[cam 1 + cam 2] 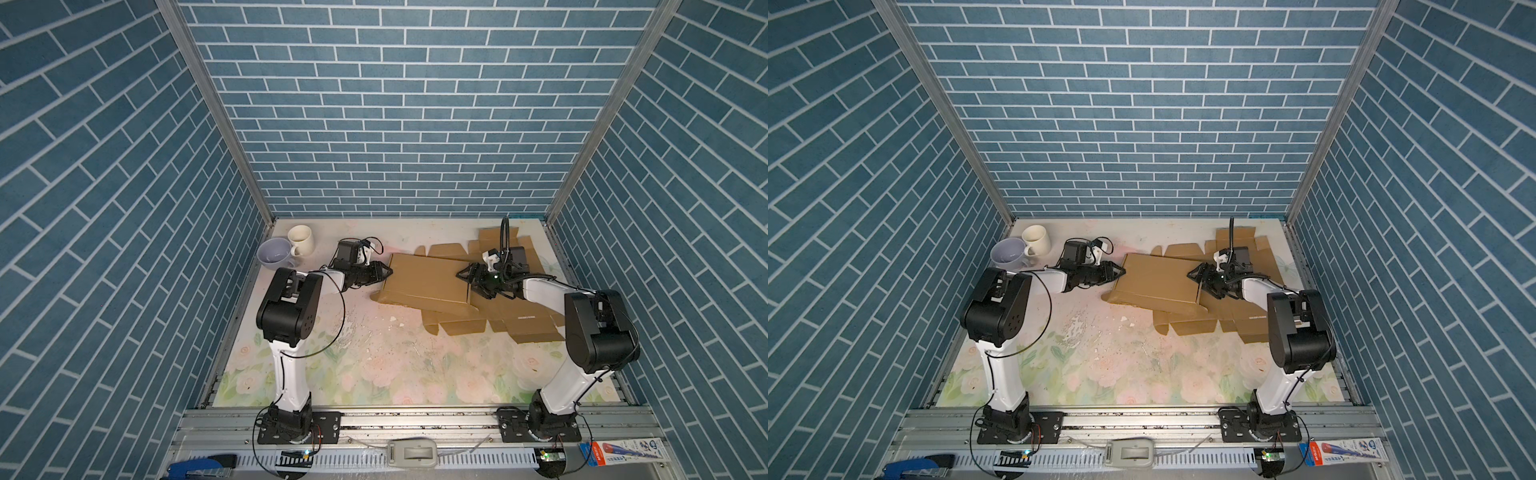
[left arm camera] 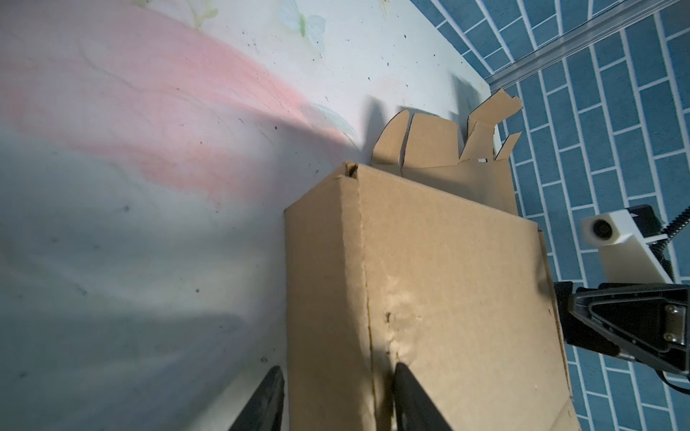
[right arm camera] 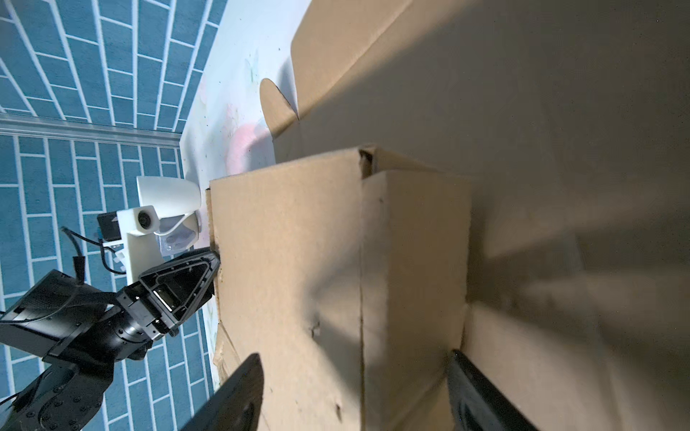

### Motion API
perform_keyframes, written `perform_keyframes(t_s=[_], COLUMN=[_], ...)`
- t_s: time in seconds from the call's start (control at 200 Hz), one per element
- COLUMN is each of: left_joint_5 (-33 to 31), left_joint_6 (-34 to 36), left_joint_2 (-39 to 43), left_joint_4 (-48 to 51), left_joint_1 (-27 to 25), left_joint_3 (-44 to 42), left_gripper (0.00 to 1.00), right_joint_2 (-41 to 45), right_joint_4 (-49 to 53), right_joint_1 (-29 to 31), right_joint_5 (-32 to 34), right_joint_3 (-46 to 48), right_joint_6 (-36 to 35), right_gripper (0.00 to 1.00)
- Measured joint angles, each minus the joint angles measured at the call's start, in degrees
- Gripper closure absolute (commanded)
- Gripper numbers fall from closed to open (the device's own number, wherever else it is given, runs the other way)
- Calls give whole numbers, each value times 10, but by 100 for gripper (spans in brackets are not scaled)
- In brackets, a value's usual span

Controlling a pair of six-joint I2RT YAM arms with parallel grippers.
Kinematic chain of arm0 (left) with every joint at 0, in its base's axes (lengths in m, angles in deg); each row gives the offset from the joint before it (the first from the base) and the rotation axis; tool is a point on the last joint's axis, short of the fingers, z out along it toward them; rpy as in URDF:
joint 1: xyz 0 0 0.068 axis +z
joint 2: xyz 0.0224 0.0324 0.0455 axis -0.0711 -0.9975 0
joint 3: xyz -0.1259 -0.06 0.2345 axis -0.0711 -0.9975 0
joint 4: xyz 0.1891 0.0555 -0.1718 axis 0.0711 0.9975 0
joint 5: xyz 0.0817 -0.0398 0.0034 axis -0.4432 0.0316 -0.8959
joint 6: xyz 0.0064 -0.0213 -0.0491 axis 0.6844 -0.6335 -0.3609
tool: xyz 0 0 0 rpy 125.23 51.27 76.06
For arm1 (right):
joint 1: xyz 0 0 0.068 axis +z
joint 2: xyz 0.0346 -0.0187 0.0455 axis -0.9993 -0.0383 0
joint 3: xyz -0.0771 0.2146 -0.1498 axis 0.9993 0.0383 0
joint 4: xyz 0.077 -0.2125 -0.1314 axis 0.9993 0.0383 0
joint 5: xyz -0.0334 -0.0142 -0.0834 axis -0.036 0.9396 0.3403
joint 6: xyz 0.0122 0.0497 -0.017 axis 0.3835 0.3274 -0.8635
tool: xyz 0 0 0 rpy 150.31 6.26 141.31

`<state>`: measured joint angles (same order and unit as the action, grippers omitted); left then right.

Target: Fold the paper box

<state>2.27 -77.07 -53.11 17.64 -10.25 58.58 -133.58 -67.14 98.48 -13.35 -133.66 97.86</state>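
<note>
Near the middle of the table (image 1: 374, 365), the paper box (image 1: 428, 278) lies half-formed on flat cardboard sheets (image 1: 523, 328). The left gripper (image 1: 390, 272) straddles its left fold — fingers (image 2: 267, 399) apart, pinching or not I cannot tell. The right gripper (image 1: 468, 282) stands wide apart over the right wall — I judge, to square both sides together.

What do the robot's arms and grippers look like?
The left arm and right arm have white links, bulky black joints and black base plates, with thin black cables looping alongside. The left gripper and right gripper are black with tapered fingers.
</note>
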Motion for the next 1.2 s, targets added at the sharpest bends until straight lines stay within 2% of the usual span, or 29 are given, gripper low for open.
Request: perform_keyframes(t_s=[0.24,0.61,0.81,0.995,1.2], left_joint_5=[-7,-12,-12,-21,-29], left_joint_6=[-2,-8,-14,-18,-26], left_joint_2=[0,0,1,6,10], left_joint_4=[-10,-42,-55,-57,-60], left_joint_1=[4,6,6,8,11], left_joint_3=[-3,-21,-26,-31,-35], left_gripper=[51,53,53,48,47], right_joint_2=[-9,-40,-41,-15,-13], right_joint_4=[-90,-91,-99,-95,-151], right_joint_1=[8,27,27,26,26], right_joint_5=[-1,8,-10,-23,-35], right_joint_3=[39,43,46,46,47], right_joint_6=[62,54,53,63,100], right_gripper=[24,22,32,35,41])
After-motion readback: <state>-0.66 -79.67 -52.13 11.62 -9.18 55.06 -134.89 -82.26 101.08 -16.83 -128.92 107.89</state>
